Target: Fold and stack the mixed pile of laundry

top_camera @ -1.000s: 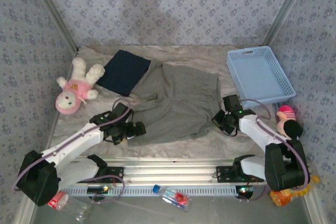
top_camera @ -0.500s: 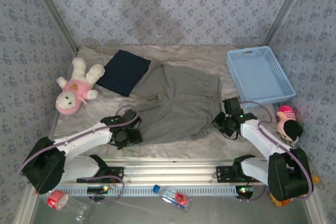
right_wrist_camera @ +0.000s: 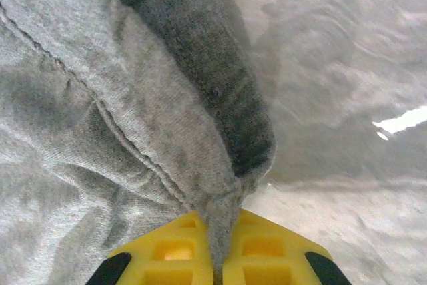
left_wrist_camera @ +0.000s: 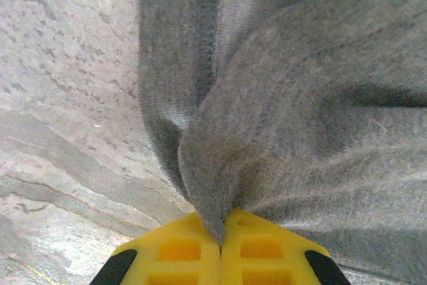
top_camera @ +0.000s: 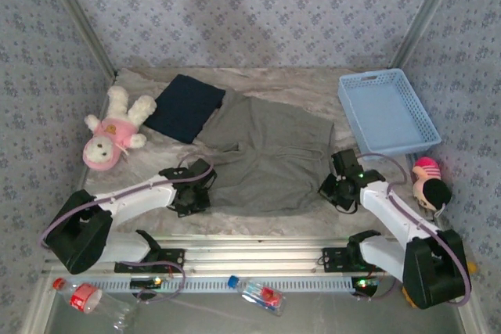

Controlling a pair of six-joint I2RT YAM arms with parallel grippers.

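The olive-grey garment (top_camera: 270, 154) lies spread on the table's middle, wrinkled. A dark navy garment (top_camera: 185, 106), folded into a flat rectangle, rests behind its left side. My left gripper (top_camera: 197, 195) is at the grey garment's near left corner, shut on a pinch of its fabric (left_wrist_camera: 213, 191) between the yellow fingers (left_wrist_camera: 177, 251). My right gripper (top_camera: 335, 187) is at the near right corner, its yellow fingers (right_wrist_camera: 270, 251) shut on the garment's hemmed edge (right_wrist_camera: 223, 215).
A light blue mesh basket (top_camera: 386, 109) stands at the back right. A pink-and-cream plush toy (top_camera: 111, 132) lies at the left, another plush (top_camera: 429, 181) at the right edge. Plastic bottles (top_camera: 260, 296) lie below the rail at the near edge. Patterned walls enclose the table.
My left gripper moved down onto the grey garment's near left corner and shut on it. The right gripper stayed shut on its corner and drew slightly nearer, pulling the cloth's edge.
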